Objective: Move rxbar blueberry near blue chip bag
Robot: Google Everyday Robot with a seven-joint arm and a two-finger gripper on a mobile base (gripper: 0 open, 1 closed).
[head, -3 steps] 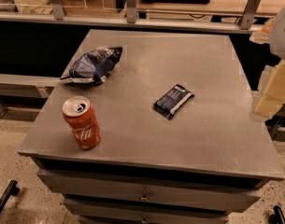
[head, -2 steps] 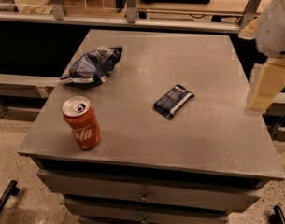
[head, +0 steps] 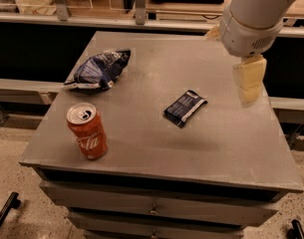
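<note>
Cream end effector (head: 249, 81) has swung inward toward rxbar blueberry (head: 185, 107), apparently hovering; grip state unclear.

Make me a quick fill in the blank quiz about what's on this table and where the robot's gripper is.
The red can stands ____ near the table's front left edge.
The blue chip bag lies behind the can, to the ____ of the rxbar blueberry.
The gripper hangs over the table's ____ side, apart from the bar.
Missing words: upright; left; right.
</note>
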